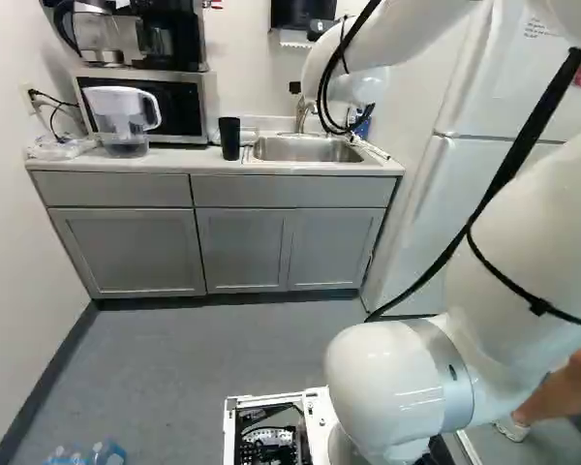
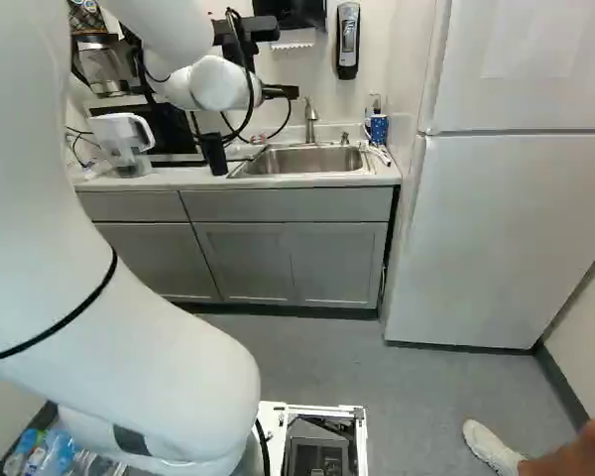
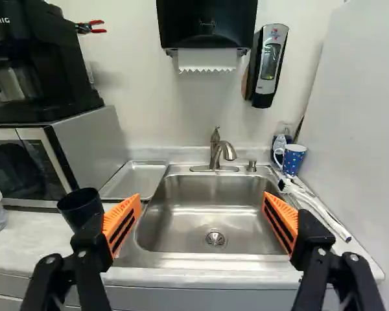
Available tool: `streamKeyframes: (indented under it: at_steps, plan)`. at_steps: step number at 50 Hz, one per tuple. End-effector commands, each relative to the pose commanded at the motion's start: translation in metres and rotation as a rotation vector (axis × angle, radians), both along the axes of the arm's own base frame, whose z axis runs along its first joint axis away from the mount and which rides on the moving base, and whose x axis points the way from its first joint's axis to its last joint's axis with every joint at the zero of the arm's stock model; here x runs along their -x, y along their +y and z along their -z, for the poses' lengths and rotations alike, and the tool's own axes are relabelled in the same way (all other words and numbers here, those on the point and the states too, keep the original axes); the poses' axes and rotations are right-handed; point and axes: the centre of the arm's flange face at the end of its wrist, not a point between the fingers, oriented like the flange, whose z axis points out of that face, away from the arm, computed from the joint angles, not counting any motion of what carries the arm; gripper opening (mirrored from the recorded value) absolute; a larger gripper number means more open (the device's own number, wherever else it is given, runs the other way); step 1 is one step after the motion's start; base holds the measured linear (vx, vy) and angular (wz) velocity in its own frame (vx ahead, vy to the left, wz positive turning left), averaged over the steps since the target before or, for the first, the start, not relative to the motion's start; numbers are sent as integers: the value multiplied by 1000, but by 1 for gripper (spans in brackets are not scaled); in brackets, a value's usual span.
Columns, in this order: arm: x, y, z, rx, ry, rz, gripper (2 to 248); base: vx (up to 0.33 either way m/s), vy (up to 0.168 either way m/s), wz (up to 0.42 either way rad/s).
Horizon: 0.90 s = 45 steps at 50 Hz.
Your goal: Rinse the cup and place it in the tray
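Observation:
In the right base view my gripper (image 2: pixel 281 91) is partly hidden behind the arm's wrist, on the near side of the counter. From the wrist view, the gripper (image 3: pixel 202 210) stands wide open, and nothing is between its orange pads. A plain black cup (image 3: pixel 81 206) stands on the counter beside one finger, outside the gap; it also shows left of the sink in the left base view, as the black cup (image 1: pixel 229 138). The shallow metal tray (image 3: pixel 135 170) lies between microwave and sink, with nothing on it. Ahead of the fingers are the sink (image 3: pixel 214 220) and faucet (image 3: pixel 222 152).
A microwave (image 3: pixel 94 146) with a coffee maker on top and a water pitcher (image 1: pixel 124 114) stand beyond the cup. Across the sink are a blue dotted mug (image 3: pixel 293 159) and a white brush. The fridge (image 2: pixel 506 228) stands right of the counter. Bottles (image 1: pixel 87 453) are low at left.

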Motion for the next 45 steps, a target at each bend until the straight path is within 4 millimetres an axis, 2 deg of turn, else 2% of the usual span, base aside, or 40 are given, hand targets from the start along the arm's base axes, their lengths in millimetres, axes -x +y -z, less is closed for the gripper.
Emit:
streamKeyframes:
  at_steps: [15, 45]
  plan:
    - [0, 0, 0, 0, 0, 0, 247, 98, -43, 5]
    - [0, 0, 0, 0, 0, 0, 247, 128, -74, 20]
